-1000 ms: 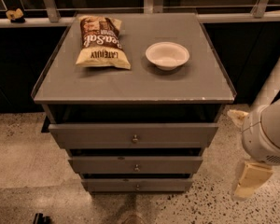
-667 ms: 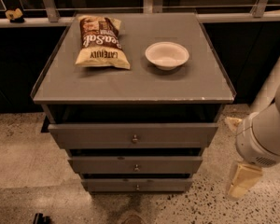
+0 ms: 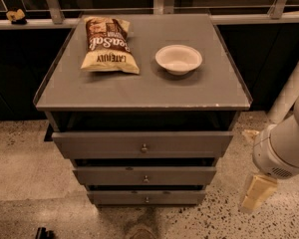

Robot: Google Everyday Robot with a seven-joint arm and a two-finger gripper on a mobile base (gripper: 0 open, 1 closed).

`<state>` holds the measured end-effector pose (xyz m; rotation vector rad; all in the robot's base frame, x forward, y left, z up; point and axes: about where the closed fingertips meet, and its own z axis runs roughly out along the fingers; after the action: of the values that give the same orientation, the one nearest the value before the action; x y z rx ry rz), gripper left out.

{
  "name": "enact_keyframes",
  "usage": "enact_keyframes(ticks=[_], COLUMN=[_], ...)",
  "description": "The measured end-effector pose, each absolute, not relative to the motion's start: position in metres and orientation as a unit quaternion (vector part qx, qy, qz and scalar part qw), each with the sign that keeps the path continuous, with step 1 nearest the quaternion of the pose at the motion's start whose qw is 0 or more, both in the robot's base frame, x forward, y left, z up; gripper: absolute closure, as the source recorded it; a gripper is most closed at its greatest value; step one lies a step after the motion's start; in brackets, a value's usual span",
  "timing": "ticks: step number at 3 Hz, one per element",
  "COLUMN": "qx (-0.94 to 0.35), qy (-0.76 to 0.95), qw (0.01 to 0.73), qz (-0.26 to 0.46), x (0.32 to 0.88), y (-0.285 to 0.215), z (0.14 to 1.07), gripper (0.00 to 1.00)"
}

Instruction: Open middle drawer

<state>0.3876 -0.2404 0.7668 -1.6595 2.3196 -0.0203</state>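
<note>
The grey metal cabinet (image 3: 139, 91) has three stacked drawers, each with a small round knob. The middle drawer (image 3: 104, 176) is the medium-sized front, with its knob (image 3: 145, 179) at centre. It sits between the wider top drawer (image 3: 89, 144) and the narrower bottom drawer (image 3: 114, 197). Dark gaps show above each front. My gripper (image 3: 256, 194) hangs low at the right of the cabinet, below the white wrist (image 3: 281, 151). It is well apart from the drawer fronts and touches nothing.
A chip bag (image 3: 108, 45) and a white bowl (image 3: 178, 59) lie on the cabinet top. A dark wall with a rail (image 3: 269, 18) runs behind. A white pole (image 3: 291, 91) stands at the right. The speckled floor (image 3: 25, 183) surrounds the cabinet.
My arm and gripper have shifted a little left and down, closer to the cabinet's right side. The drawers, bag and bowl have not moved.
</note>
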Motion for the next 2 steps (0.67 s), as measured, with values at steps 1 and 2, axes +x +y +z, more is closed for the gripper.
enact_keyframes(ticks=[1,2], qx=[-0.576,-0.575], qy=[0.804,0.805], qw=[0.145,0.145], qz=[-0.011,-0.026], x=[0.363,0.329], y=[-0.244,-0.251], z=[0.765,0.754], gripper=[0.0,0.0])
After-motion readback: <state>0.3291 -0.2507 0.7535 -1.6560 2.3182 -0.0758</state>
